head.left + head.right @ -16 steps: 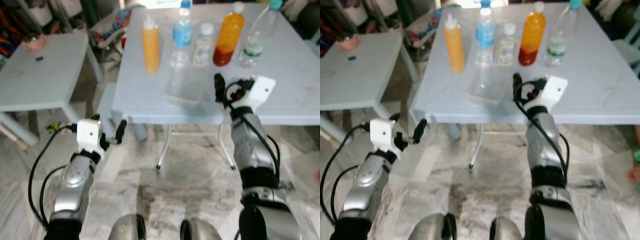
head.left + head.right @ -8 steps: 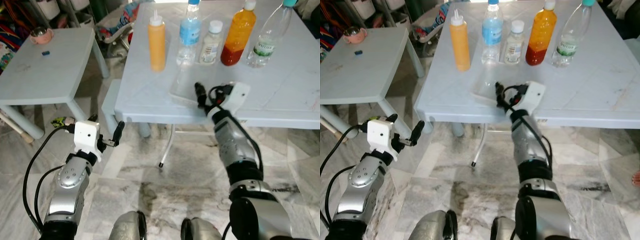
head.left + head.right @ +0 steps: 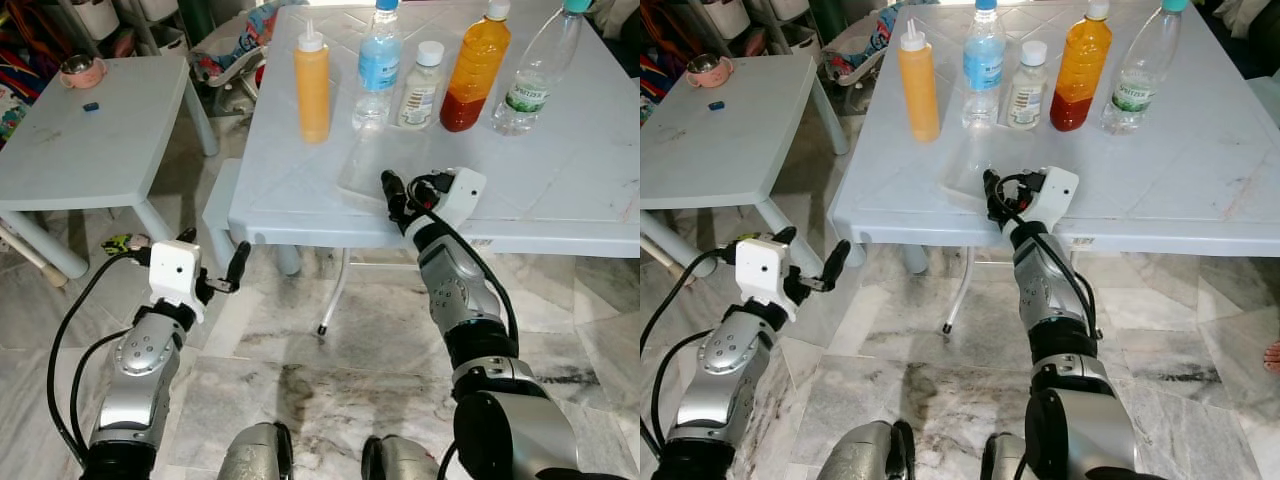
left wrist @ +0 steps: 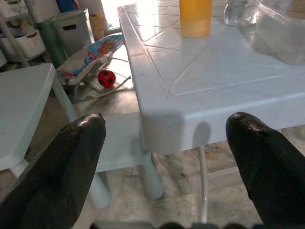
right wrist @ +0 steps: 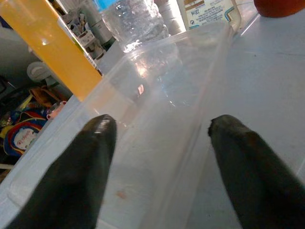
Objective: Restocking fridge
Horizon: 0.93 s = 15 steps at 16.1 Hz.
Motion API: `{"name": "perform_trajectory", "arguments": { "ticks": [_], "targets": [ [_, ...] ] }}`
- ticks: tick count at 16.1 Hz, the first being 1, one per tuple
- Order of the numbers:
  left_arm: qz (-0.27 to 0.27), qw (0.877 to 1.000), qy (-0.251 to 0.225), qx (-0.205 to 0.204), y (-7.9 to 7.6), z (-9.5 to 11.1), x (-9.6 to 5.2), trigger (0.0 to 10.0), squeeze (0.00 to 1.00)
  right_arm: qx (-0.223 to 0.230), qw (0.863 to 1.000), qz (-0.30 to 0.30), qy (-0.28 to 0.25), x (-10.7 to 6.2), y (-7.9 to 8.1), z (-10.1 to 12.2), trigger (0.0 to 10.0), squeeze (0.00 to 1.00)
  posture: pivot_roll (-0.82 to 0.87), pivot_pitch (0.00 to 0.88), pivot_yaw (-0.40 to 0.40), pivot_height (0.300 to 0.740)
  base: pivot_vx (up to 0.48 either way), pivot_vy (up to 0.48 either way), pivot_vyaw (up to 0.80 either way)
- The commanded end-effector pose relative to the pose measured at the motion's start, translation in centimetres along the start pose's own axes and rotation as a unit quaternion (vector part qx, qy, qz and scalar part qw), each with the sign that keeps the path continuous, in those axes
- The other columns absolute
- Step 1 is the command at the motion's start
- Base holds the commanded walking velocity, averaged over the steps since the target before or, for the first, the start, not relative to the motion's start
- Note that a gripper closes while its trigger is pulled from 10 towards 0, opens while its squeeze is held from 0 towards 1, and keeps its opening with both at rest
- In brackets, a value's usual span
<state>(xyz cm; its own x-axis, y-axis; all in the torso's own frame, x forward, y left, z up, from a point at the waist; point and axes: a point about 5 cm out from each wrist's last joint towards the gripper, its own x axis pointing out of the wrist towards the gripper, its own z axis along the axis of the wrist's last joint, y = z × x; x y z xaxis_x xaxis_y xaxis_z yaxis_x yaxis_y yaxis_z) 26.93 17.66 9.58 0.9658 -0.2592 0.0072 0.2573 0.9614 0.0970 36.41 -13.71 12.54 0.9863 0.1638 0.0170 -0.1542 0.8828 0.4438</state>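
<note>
Five bottles (image 3: 312,84) stand untouched on the tabletop (image 3: 560,190) behind a clear container (image 5: 157,143), so restocking looks barely begun. The right hand (image 3: 392,192), fingers spread, reaches the container's near edge; the left hand (image 3: 236,268), also spread, hovers off the tabletop's corner.

My black-fingered right gripper (image 5: 157,157) frames a clear plastic tub (image 5: 157,100) on the pale blue plastic table (image 3: 560,190), beside a yellow-orange squeeze bottle (image 3: 312,85) and a blue-labelled water bottle (image 3: 378,65).
</note>
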Motion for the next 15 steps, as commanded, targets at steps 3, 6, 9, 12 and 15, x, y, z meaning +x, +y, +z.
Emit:
{"name": "perform_trajectory", "arguments": {
  "ticks": [3, 6, 9, 12, 15],
  "targets": [
    [-0.002, 1.000, 0.001, 0.004, -0.1, 0.2, 0.1, 10.0, 0.00, 0.006, 1.000, -0.022, -0.005, 0.0, -0.9, 0.4, 0.0, 0.00, 0.07, 0.120, 0.090, 0.740, 0.000, 0.000, 0.00],
    [-0.003, 1.000, -0.001, 0.002, -0.3, 0.3, 0.3, 10.0, 0.00, 0.004, 1.000, -0.029, -0.007, 0.0, -1.3, 0.7, 0.0, 0.00, 0.07, 0.117, 0.090, 0.740, 0.000, 0.000, 0.00],
    [-0.004, 1.000, -0.002, 0.002, -0.3, 0.3, 0.4, 10.0, 0.00, -0.007, 0.999, -0.039, -0.005, -0.2, -1.8, 0.8, 0.0, 0.00, 0.07, 0.113, 0.089, 0.740, 0.000, 0.000, 0.00],
    [-0.004, 1.000, -0.002, 0.001, -0.4, 0.3, 0.5, 10.0, 0.00, -0.022, 0.999, -0.039, -0.002, -0.6, -2.5, 1.0, 0.0, 0.00, 0.07, 0.112, 0.090, 0.740, 0.000, 0.000, 0.00],
    [-0.005, 1.000, -0.002, 0.001, -0.4, 0.3, 0.5, 10.0, 0.00, -0.043, 0.998, -0.042, 0.002, -1.0, -3.4, 1.4, 0.0, 0.00, 0.06, 0.110, 0.094, 0.740, 0.000, 0.000, 0.00]
  ]
}}
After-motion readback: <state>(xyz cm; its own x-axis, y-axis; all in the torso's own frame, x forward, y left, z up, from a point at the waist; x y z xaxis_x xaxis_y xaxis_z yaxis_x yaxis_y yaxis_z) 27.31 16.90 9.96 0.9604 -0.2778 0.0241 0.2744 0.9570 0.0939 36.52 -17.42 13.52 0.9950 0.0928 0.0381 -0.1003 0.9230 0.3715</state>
